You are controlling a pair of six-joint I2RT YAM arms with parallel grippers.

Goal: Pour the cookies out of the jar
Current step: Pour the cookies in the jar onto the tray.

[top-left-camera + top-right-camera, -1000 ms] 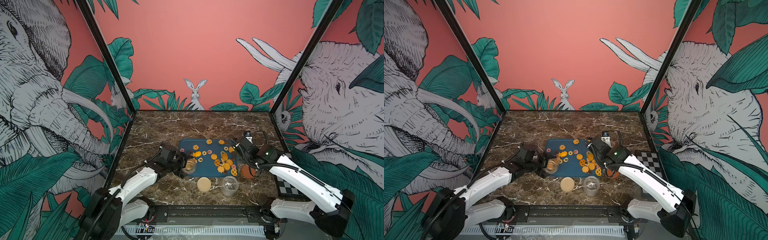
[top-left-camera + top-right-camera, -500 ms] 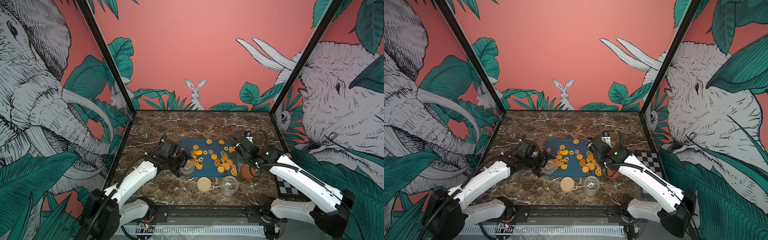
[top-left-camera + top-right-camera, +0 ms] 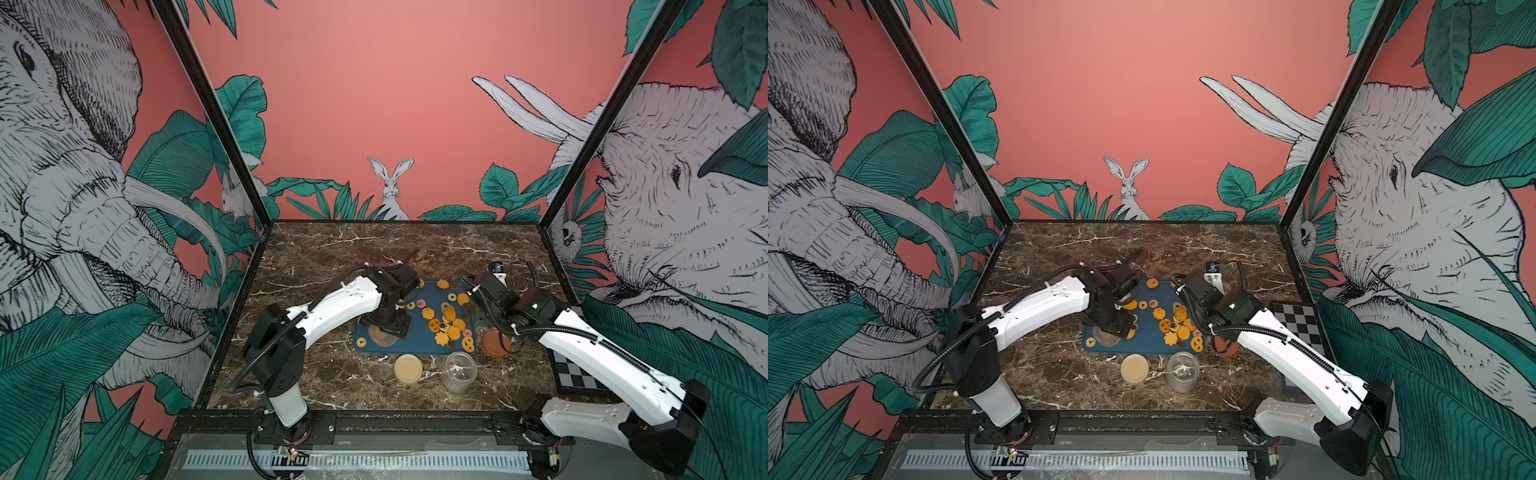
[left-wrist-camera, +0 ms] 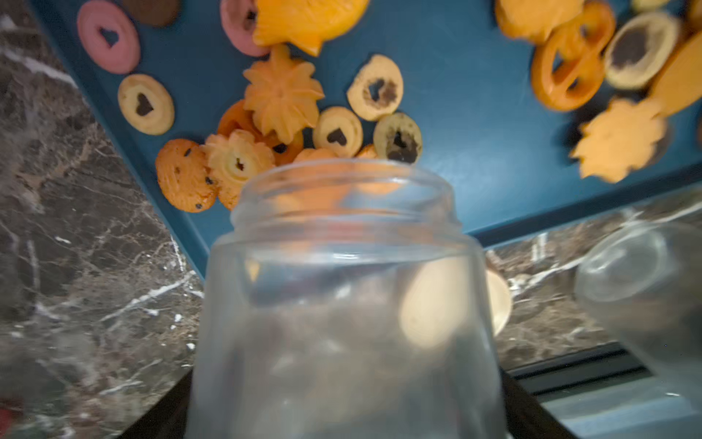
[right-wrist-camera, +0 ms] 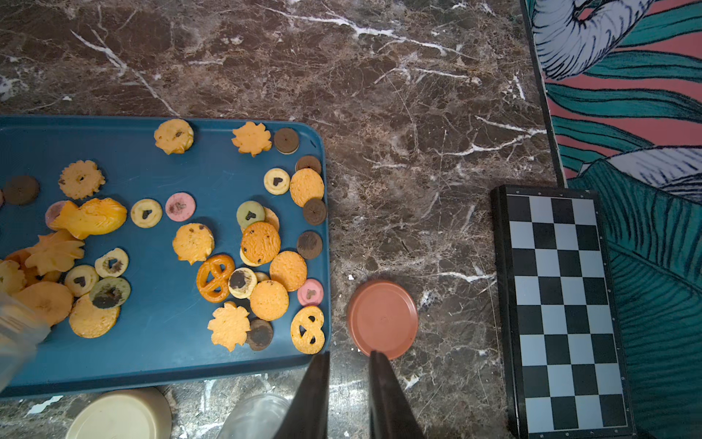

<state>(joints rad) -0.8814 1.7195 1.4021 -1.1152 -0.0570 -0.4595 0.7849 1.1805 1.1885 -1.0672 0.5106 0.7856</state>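
My left gripper [image 3: 384, 328] is shut on a clear jar [image 3: 382, 337], tipped mouth-down over the near left part of the blue tray [image 3: 417, 338]. In the left wrist view the jar [image 4: 342, 285] fills the lower middle and hides my fingers; its mouth points at a small heap of cookies [image 4: 283, 95]. Many cookies [image 3: 446, 320] lie scattered over the tray [image 5: 159, 353]. Whether any are still inside the jar I cannot tell. My right gripper [image 5: 349, 353] hovers over bare marble between the tray's right edge and a brown lid [image 5: 382, 319], fingers nearly together, holding nothing.
In both top views a second clear jar [image 3: 459, 372] stands upright in front of the tray beside a cream lid [image 3: 408, 369]. The brown lid [image 3: 494, 343] lies right of the tray. A checkerboard [image 5: 562, 304] lies along the right wall.
My left gripper has turned almost on the spot, tipping the jar from roughly level to mouth-down. More cookies now lie on the tray's left part. The right arm has not moved.
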